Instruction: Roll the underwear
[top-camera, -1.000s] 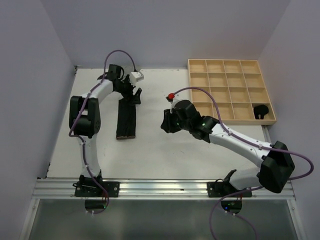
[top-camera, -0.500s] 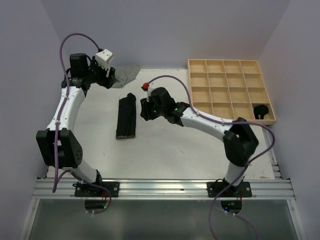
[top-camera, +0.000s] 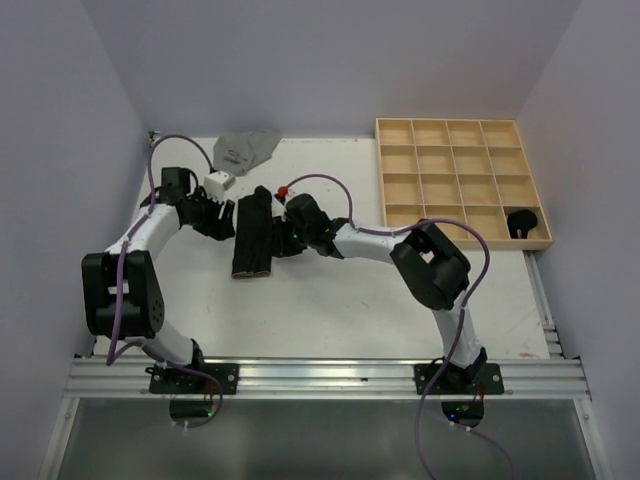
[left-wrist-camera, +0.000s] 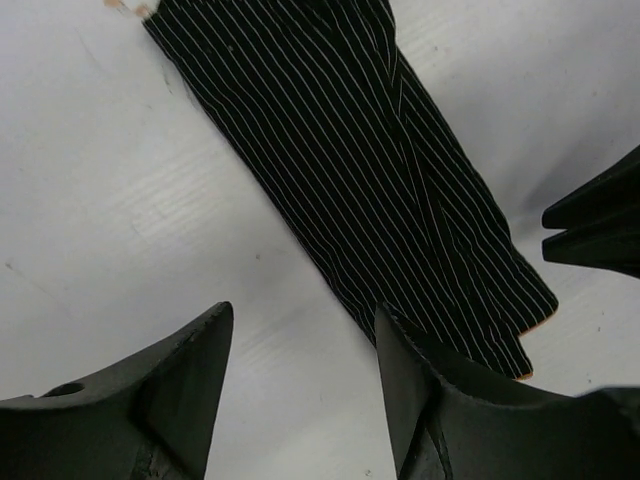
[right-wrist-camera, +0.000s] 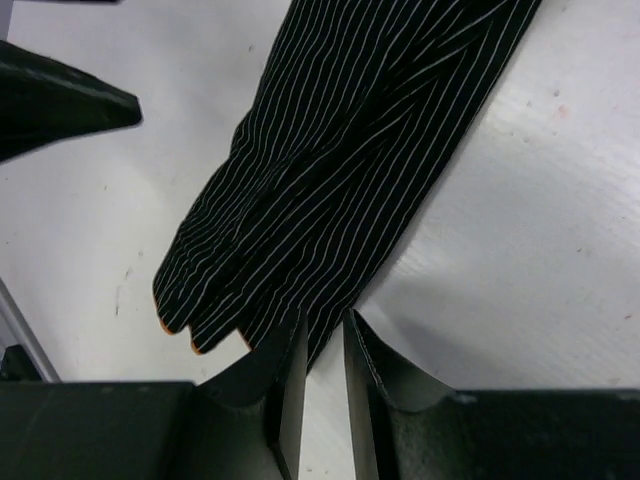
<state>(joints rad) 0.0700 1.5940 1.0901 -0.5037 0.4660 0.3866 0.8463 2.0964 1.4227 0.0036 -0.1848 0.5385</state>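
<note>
Both hands have closed in on the striped brief since half a second ago: my left hand (left-wrist-camera: 305, 312) has dropped from the back corner, where it hung by the grey brief, to the strip's left side, and my right hand (right-wrist-camera: 324, 320) has slid further left to the strip's right side. My left hand stands open, low over bare table, nothing between its fingers; its right finger (left-wrist-camera: 430, 400) sits just beside the strip's edge. My right hand is nearly closed, only a thin slit left between its fingers (right-wrist-camera: 285, 385), and the cloth's edge runs to their tips; I cannot tell whether it is pinched or merely lies under them. Across the strip I see each hand's dark tips from the other's wrist.

The striped brief (top-camera: 252, 240) lies folded into a long narrow band on the table (top-camera: 330, 300), lengthwise away from me, between the two hands. The grey brief (top-camera: 248, 150) lies crumpled at the back edge, well apart. Off to the right sits the tray (top-camera: 462, 128), with a black bundle (top-camera: 520, 221) in its nearest right compartment
</note>
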